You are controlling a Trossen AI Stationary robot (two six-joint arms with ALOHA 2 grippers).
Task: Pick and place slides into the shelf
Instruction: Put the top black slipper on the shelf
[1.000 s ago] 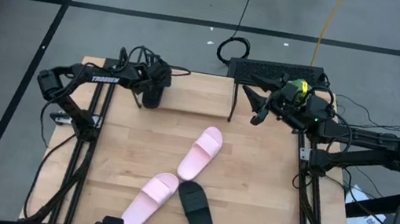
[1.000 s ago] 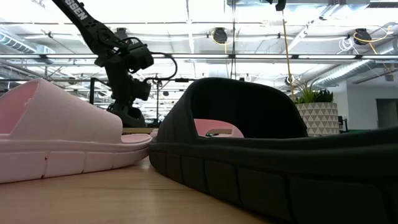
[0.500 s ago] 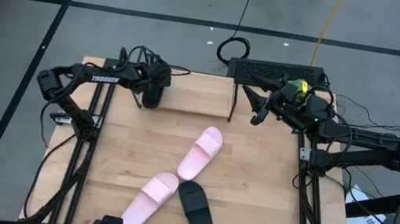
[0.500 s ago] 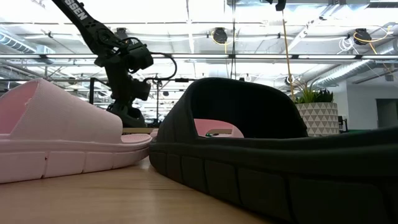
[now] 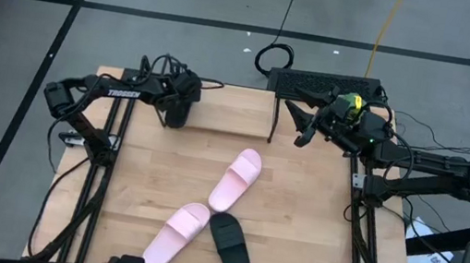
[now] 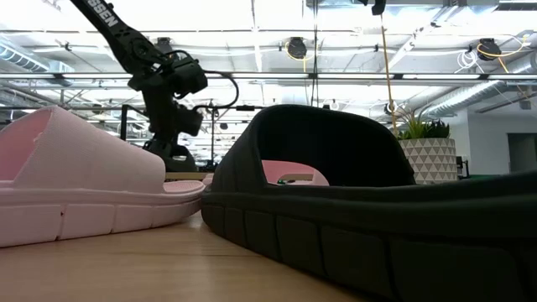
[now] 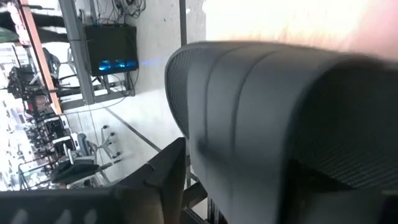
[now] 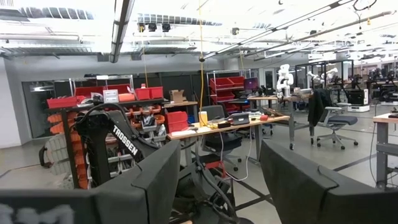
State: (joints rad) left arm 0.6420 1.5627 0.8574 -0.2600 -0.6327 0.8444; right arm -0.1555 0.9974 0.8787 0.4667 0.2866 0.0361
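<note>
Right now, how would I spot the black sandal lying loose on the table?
Start at the wooden table and look to its near edge, away from the shelf. Two pale pink slides lie in a slanted line there. The black slide lies against the nearer pink one, angled the other way, and is the only dark sandal out on the open tabletop.
</note>
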